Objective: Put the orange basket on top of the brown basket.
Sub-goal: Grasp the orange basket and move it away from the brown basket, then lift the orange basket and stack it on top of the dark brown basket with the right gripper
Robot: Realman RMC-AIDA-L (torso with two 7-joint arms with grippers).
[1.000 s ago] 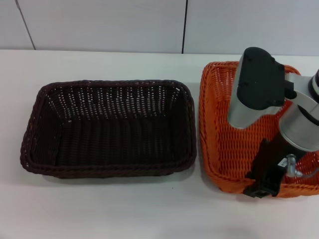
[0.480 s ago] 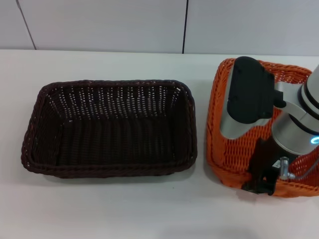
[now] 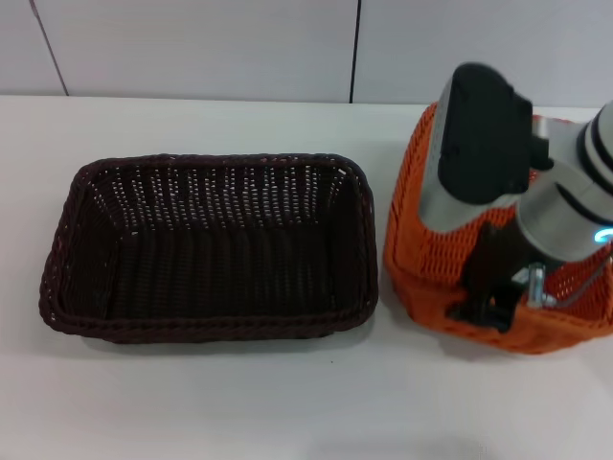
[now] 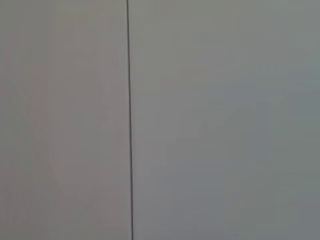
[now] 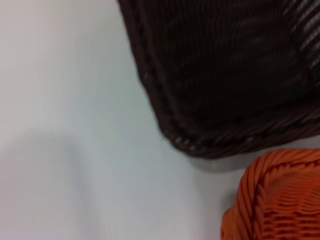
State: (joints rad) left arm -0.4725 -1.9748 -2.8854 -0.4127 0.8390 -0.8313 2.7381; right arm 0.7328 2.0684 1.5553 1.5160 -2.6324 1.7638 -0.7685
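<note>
Orange basket [image 3: 414,240]: at 3 o'clock of the head view, on the white table [image 3: 220,402]. Its near long rim is gripped by the R gripper and the basket looks tipped, near side up, open-weave wall facing the cam. Bottom contact w/ table can't be judged. A corner also shows in the R wrist view [image 5: 280,200].
Brown basket [image 3: 206,244]: centre-left, approx 9 o'clock from the orange one, flat on the table, upright, nothing in it. Its right-hand end wall is just beside the orange basket's wall, narrow gap, not touching. R wrist view shows one rounded corner [image 5: 225,75] w/ braided rim, strip of table between it and the orange corner.
Right gripper [image 3: 487,305]: at approx 4 o'clock of the head view, black fingers pinched over the orange basket's near rim, one finger outside the wall, the other hidden inside. Silver-and-black wrist sits above, covering much of the basket's interior.
Left gripper: not seen in any view; L wrist cam faces only a plain grey wall panel [image 4: 225,120] w/ a thin vertical seam.
Backdrop: grey wall panels [image 3: 192,48] at 12 o'clock behind the table.
</note>
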